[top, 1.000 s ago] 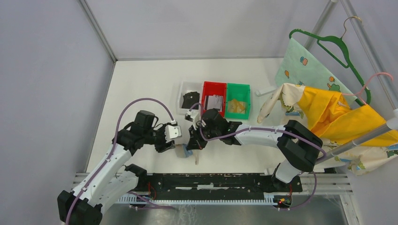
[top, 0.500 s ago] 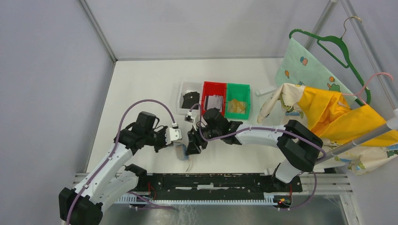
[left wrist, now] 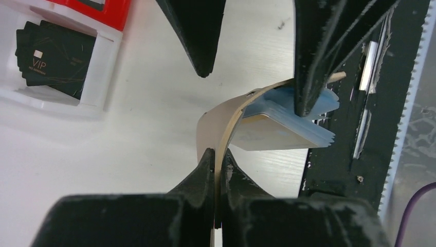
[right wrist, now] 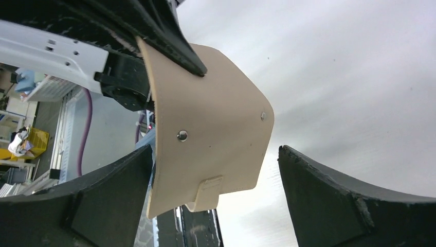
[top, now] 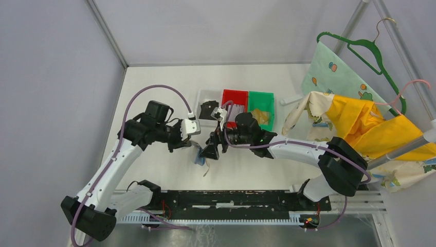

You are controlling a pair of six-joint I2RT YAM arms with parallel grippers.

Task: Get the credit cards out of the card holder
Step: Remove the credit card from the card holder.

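Early extraction step: pinching the tan flap of the card holder (left wrist: 226, 116) in the left gripper (left wrist: 216, 154), pressed tight, at 6 o'clock from the white bin (top: 198, 105); right gripper (right wrist: 216, 149) spread wide, gripping nothing. Next, likely: closing on the credit cards (left wrist: 277, 136) stacked inside, sliding them out squarely

The left gripper (left wrist: 216, 154) pinches the bent tan card holder (left wrist: 215, 119); pale credit cards (left wrist: 277, 136) jut out beside the tabletop's edge.
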